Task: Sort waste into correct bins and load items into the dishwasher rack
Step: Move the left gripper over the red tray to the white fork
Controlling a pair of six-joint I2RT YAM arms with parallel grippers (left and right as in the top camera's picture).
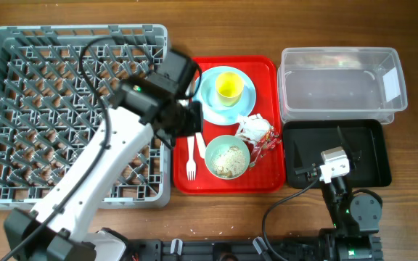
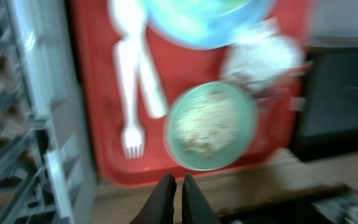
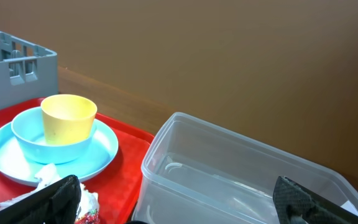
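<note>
Left gripper (image 2: 177, 179): fingers shut together, at the left edge of the red tray (image 1: 267, 177).
Right gripper (image 3: 174, 190): fingers wide apart, over the black tray (image 1: 372, 141).
Bowl (image 1: 209, 161): on the red tray, food scraps (image 1: 228, 161) inside.
Wrapper (image 1: 256, 133): beside the bowl's right.
Cup (image 1: 228, 87): upright on the plate (image 1: 247, 103).
Fork (image 1: 191, 161), spoon (image 1: 200, 145): side by side, left of the bowl.
Rack (image 1: 20, 109): on the desk (image 1: 412, 217), left.
Tub (image 1: 339, 87): behind the black tray.
</note>
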